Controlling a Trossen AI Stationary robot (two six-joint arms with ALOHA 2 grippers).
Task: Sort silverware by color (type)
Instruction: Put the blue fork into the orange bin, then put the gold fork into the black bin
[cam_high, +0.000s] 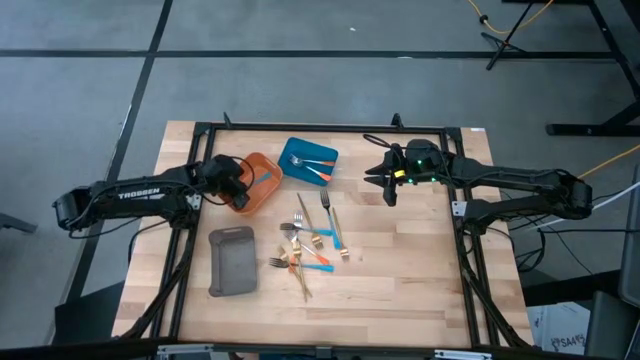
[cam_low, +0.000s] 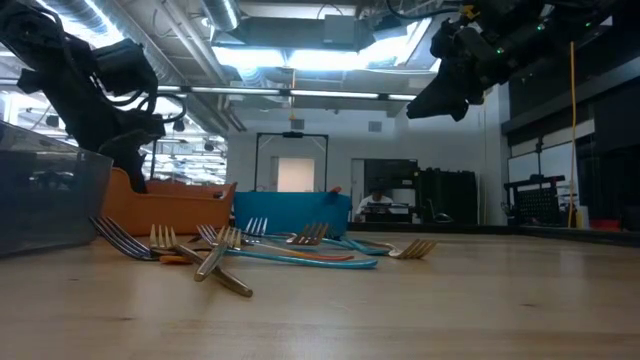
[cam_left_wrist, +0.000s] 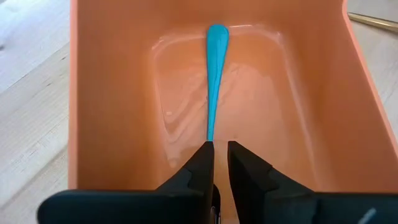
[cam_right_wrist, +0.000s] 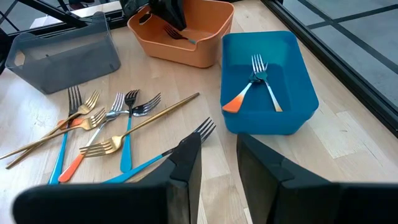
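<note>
While sorting, three trays (cam_high: 231, 262), two claws (cam_high: 237, 188)

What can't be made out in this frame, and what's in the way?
- Whether the left gripper grips the blue-handled utensil in the orange tray: the fingers hide its near end in the left wrist view, and it is too small in the high view.
- Exact count of the silverware pile: pieces overlap in every view.
- Inside of the grey tray: its wall hides it in the right wrist view.
</note>
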